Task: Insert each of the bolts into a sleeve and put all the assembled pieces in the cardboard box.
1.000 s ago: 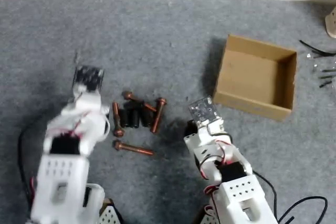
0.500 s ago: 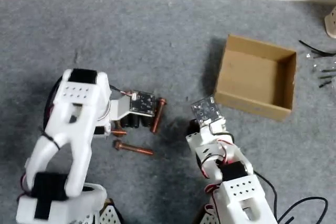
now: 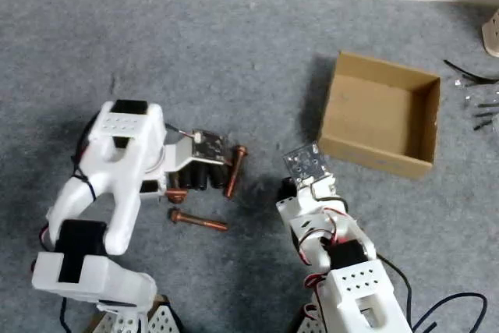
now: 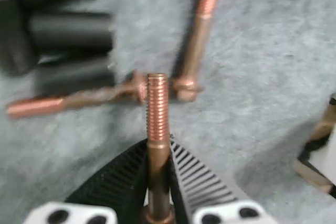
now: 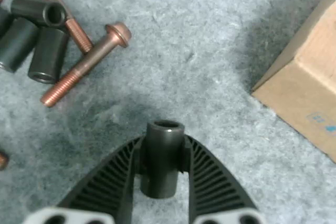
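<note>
Left gripper (image 4: 157, 144) clenched on a copper bolt (image 4: 157, 103), threaded end outward, with loose bolts (image 4: 197, 35) and loose sleeves (image 4: 68, 32) just ahead of it; right gripper (image 5: 163, 141) grasping a black sleeve (image 5: 161, 161), cardboard box (image 5: 310, 87) farther ahead toward its outer side.

Grey carpeted table (image 3: 234, 52). Open cardboard box (image 3: 374, 157) at right. Cluster of black sleeves (image 3: 209, 178) centre-left, copper bolt (image 3: 235, 171) just beside it. Second bolt (image 3: 201, 221) near, lying apart. Loose cables (image 3: 475, 103) at right edge.
</note>
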